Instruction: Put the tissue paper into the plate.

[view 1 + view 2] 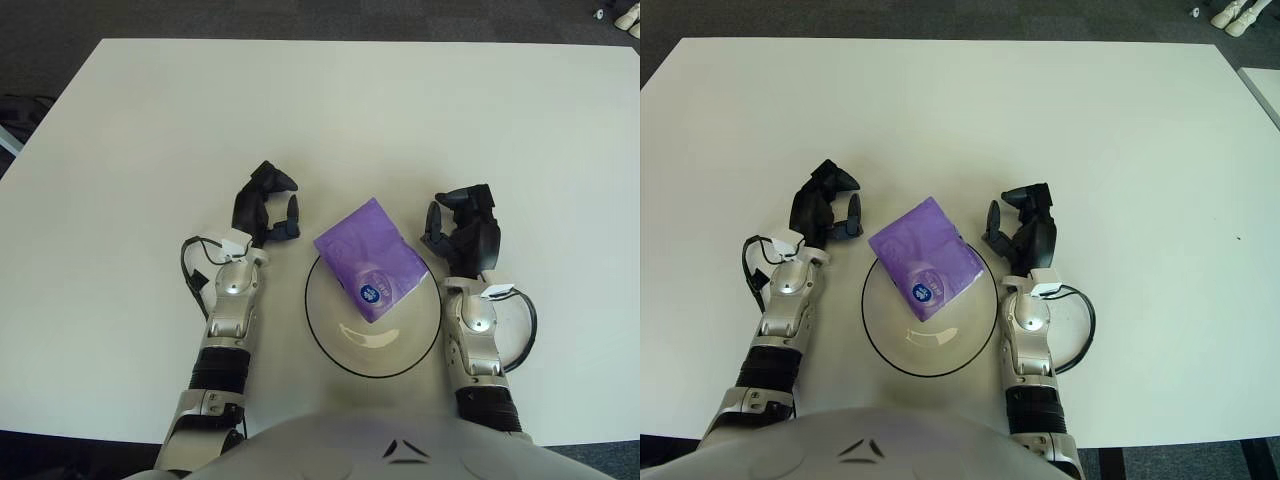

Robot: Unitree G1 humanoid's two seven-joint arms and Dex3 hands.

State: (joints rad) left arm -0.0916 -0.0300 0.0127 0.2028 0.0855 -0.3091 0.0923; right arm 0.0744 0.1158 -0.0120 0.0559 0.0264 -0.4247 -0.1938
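A purple pack of tissue paper (371,258) with a blue round label lies in the clear plate (340,345), tilted, its far corner over the plate's back rim. The plate has a dark rim and sits on the white table just in front of me. My left hand (270,208) shows just left of the plate, fingers relaxed and holding nothing. My right hand (462,228) shows just right of the plate, fingers curled and holding nothing. Neither hand touches the pack.
The white table (330,120) stretches far ahead and to both sides. Dark carpet lies beyond its edges. Cables loop beside each wrist, one by the left (192,262) and one by the right (526,330).
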